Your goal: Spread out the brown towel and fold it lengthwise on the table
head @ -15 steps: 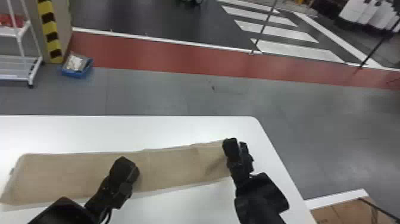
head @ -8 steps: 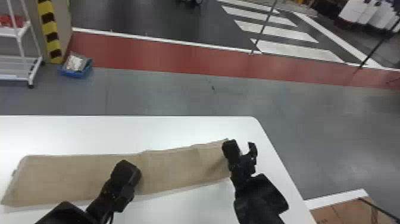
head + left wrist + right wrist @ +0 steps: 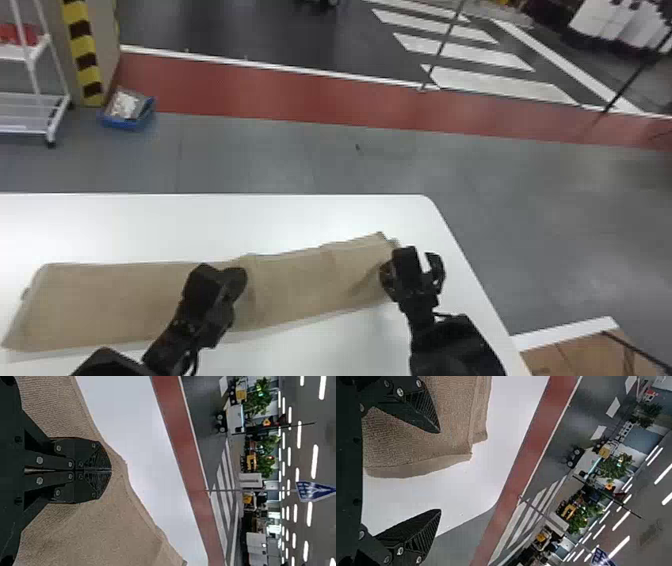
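The brown towel (image 3: 125, 300) lies as a long strip across the white table, slightly bent near its middle. My left gripper (image 3: 239, 280) is over that middle part; in the left wrist view the left gripper (image 3: 111, 470) is shut, its tips against or just above the towel (image 3: 115, 530). No cloth can be made out between them. At the strip's right end is my right gripper (image 3: 424, 262), open. In the right wrist view the right gripper (image 3: 440, 471) has one finger over the towel (image 3: 415, 447) and the other beyond its end. A loose layer juts out along the towel's far edge.
The white table (image 3: 150, 225) has its rounded far right corner just beyond the right gripper. Grey floor (image 3: 500, 200) lies past it. A white cart (image 3: 35, 107) and a blue box (image 3: 127, 112) stand far back left, and a brown surface (image 3: 585, 355) is at the lower right.
My right gripper has opened wider and shifted a little to the right. The left gripper has shifted and turned slightly. The towel's right end has moved little.
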Tool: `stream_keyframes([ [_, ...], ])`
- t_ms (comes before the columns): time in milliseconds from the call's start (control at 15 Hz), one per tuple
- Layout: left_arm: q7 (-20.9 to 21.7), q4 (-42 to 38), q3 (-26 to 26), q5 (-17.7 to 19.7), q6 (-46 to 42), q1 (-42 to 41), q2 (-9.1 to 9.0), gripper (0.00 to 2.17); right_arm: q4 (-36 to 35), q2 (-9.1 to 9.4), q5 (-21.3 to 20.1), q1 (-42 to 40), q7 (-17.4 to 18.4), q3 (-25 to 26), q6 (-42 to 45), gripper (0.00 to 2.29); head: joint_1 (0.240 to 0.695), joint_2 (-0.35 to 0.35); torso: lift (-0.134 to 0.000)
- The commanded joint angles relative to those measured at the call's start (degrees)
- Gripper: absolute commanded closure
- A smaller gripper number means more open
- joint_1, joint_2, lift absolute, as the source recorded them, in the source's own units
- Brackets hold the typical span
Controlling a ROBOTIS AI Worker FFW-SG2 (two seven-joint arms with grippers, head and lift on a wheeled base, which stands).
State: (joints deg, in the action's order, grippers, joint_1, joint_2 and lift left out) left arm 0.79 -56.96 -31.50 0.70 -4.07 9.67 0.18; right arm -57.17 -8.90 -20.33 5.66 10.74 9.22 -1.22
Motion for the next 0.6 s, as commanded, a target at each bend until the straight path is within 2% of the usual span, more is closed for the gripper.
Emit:
stream_keyframes([
  [0,0.2,-1.4,1.7,-0.1,-3.9,-1.1,-0.32,1.26,-1.7,-0.16,2.1,-0.7,-1.4,0.3,-3.0,0.3,0.695,-0.35,0.0],
  [67,0.3,-2.9,2.0,0.2,-4.2,-1.7,-0.32,1.26,-1.5,-0.24,2.3,-0.2,-3.2,1.6,-4.4,0.42,0.695,-0.35,0.0],
  [267,1.1,-4.7,3.5,0.3,-4.8,-2.5,-0.32,1.26,-0.7,-0.6,2.8,1.0,-5.5,2.2,-8.6,0.96,0.695,-0.35,0.0],
  [333,1.2,-4.7,3.9,0.3,-4.9,-2.5,-0.32,1.26,-0.7,-0.68,3.4,1.2,-5.8,2.2,-10.9,1.05,0.695,-0.35,0.0],
  [533,1.8,-4.7,4.9,0.3,-5.1,-2.1,-0.32,1.26,-2.8,-0.6,3.6,0.2,-5.8,1.7,-16.3,1.06,0.695,-0.35,0.0],
])
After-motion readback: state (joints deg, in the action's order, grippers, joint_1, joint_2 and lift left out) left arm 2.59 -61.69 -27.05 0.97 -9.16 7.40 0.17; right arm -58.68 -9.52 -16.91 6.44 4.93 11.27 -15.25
